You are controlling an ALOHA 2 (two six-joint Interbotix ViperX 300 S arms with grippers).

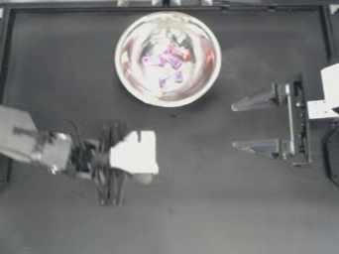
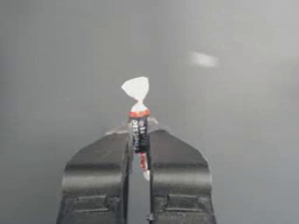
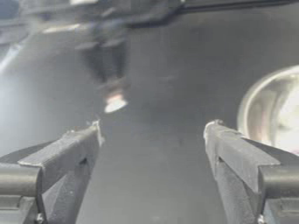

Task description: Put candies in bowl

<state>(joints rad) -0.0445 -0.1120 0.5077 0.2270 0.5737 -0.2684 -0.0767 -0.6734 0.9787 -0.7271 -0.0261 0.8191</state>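
Note:
The bowl [image 1: 132, 79] stands at the table's far middle, shiny and round, with several pink and purple printed candies [image 1: 169, 62] inside. My left gripper [image 2: 139, 130] is shut on a thin candy [image 2: 137, 124] with a red band and a white twisted end sticking out past the fingertips. In the top view the left arm [image 1: 134, 152] hovers blurred in front of the bowl, left of centre. My right gripper [image 1: 234, 125] rests at the right side, open and holding nothing. The bowl's rim [image 3: 248, 107] shows beside the right gripper [image 3: 152, 131].
The dark table has a raised frame [image 1: 165, 7] along its far edge. In the right wrist view the left arm [image 3: 108, 57] shows blurred farther off, above the table.

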